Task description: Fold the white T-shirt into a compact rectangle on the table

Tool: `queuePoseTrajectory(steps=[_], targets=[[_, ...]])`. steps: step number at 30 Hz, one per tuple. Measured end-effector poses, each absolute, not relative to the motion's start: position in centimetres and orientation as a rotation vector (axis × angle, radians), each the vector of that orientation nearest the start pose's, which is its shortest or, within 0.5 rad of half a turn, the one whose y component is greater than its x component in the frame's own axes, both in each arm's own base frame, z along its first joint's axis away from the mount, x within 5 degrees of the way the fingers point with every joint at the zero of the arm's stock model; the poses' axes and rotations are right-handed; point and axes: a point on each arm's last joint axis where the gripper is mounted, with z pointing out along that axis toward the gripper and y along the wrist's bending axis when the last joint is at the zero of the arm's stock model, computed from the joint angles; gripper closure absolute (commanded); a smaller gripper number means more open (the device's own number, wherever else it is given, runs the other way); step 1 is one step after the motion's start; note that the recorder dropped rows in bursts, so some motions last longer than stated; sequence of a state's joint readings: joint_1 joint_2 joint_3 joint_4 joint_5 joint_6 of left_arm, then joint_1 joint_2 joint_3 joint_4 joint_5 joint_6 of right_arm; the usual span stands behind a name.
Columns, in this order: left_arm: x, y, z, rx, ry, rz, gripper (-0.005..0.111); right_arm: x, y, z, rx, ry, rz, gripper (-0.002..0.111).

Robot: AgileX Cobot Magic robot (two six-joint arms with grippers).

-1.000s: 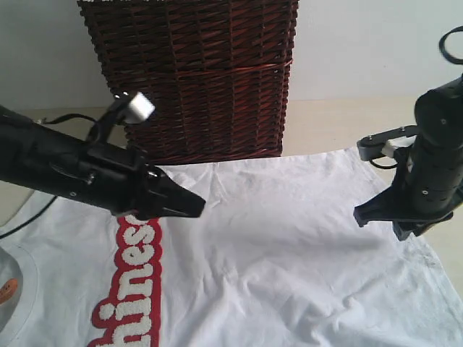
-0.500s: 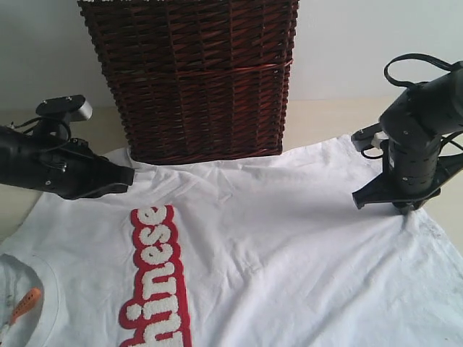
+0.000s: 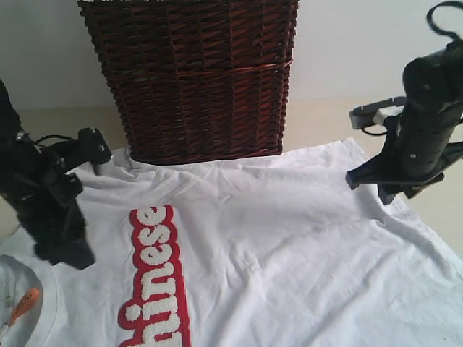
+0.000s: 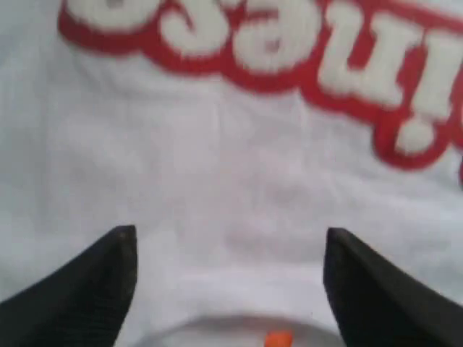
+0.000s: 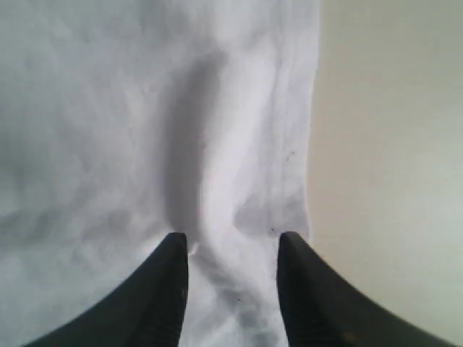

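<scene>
The white T-shirt (image 3: 289,246) lies spread on the table (image 3: 325,119), its red-outlined lettering (image 3: 155,275) running along the left side. My left gripper (image 3: 69,254) points down over the shirt's left part near the collar. Its jaws stand wide open with nothing between them (image 4: 230,235); the collar and lettering (image 4: 275,50) show below it. My right gripper (image 3: 367,186) hovers at the shirt's far right edge. It is open (image 5: 233,242), and a raised ridge of white cloth (image 5: 217,181) runs between the fingers.
A dark red-brown wicker basket (image 3: 195,79) stands at the back, right behind the shirt's far edge. An orange tag (image 3: 25,302) sits inside the collar at the lower left. Bare table (image 5: 391,144) shows beside the shirt's right edge.
My left gripper has swung from lying level by the basket's foot to pointing down over the collar side, and has opened wide. My right gripper has opened and lifted slightly.
</scene>
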State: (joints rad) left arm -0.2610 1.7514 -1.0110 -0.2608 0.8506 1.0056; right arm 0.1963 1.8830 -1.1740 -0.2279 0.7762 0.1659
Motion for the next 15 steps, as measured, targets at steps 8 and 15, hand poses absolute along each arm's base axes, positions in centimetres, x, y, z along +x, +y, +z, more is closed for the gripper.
queuePoseTrajectory(steps=[8, 15], targets=[[25.8, -5.9, 16.7, 1.655, 2.990, 0.064, 0.013, 33.9, 6.0, 21.6, -0.230, 2.807, -0.071, 0.067], [22.4, -4.1, 13.5, 2.212, 2.766, 0.094, 0.018, 33.7, 7.8, 21.7, -0.274, 2.805, 0.215, 0.069]])
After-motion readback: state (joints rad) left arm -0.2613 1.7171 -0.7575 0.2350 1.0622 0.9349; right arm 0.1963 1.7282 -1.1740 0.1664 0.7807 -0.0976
